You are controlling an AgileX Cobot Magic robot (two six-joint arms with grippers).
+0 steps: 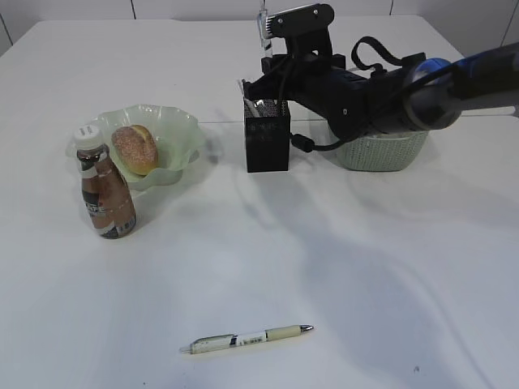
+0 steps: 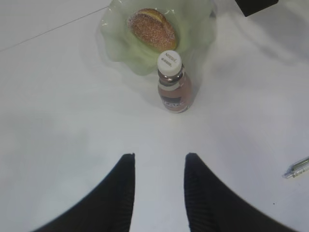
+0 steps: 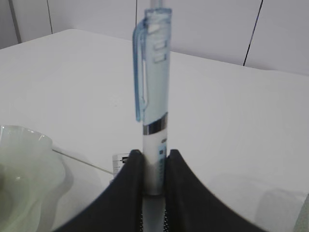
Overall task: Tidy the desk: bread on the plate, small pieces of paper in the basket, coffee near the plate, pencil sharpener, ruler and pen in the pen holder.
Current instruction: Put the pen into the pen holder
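A pale-blue pen (image 3: 153,111) is pinched upright by the right gripper (image 3: 153,166) above the pen holder (image 1: 267,146) for insertion; the left gripper (image 2: 158,166) is held spread, empty.

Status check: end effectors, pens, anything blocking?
Right end effector shut on blue pen above holder. Left end effector open, empty. Second pen on desk. Nothing blocking.

A plain white table (image 1: 389,267) carries a ruffled green plate (image 1: 182,134), a coffee bottle (image 1: 105,194) just beside it, a black mesh pen holder (image 1: 268,146), a green basket (image 1: 381,152) and one pen (image 1: 247,338) lying near the front edge.
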